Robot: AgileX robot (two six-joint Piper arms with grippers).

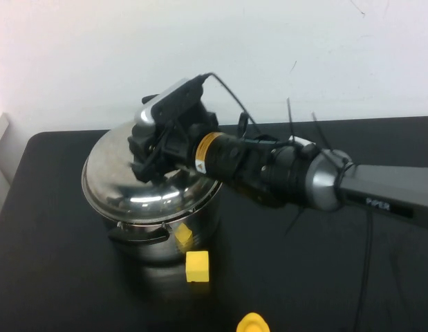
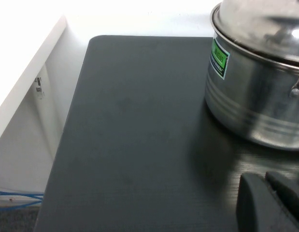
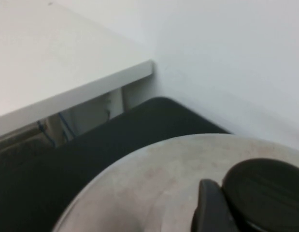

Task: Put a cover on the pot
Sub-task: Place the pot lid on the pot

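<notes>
High view: the pot [image 1: 173, 232] stands on the black surface [image 1: 54, 263] left of the frame's centre, with a domed steel lid [image 1: 120, 183] resting on top of it, seemingly slightly askew, and one black side handle [image 1: 137, 237] showing at its lower front. The right arm [image 1: 317, 183] reaches in from the right edge of the frame, and the right pincer [image 1: 150, 166] sits over the middle of the lid; whether its fingers are spread or pressed together cannot be told, as the wrist camera housing hides them. A yellow cube [image 1: 197, 266] lies on the surface just below the pot, with what looks like its reflection on the pot's wall, and part of another yellow object [image 1: 252, 323] shows at the bottom edge. In the right wrist view, the lid's black knob [image 3: 265, 193] fills the lower right corner, with a dark finger [image 3: 209, 208] of the pincer right beside it on its left, over the steel dome [image 3: 154, 183]. In the left wrist view, the pot [image 2: 250, 104] with its lid [image 2: 265, 24] occupies the upper right, a green label [image 2: 219, 58] on its wall, and the left pincer [image 2: 270, 203] appears only as a dark shape in the lower right corner, low over the surface and apart from the pot; its state cannot be told.
</notes>
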